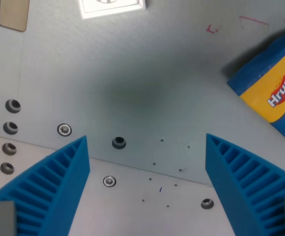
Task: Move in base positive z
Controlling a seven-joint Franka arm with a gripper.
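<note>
Grey metal counter (147, 88) fills my wrist view, dotted with bolts and small holes. My gripper (147, 147) hangs above it, blue ribbed fingers (59, 182) spread wide with nothing between them. I see a blue-and-yellow box (275, 93) marked "Hrusty" at the right edge, a white plate (112, 7) at the top edge, and a tan tag (13, 14) in the top-left corner.
</note>
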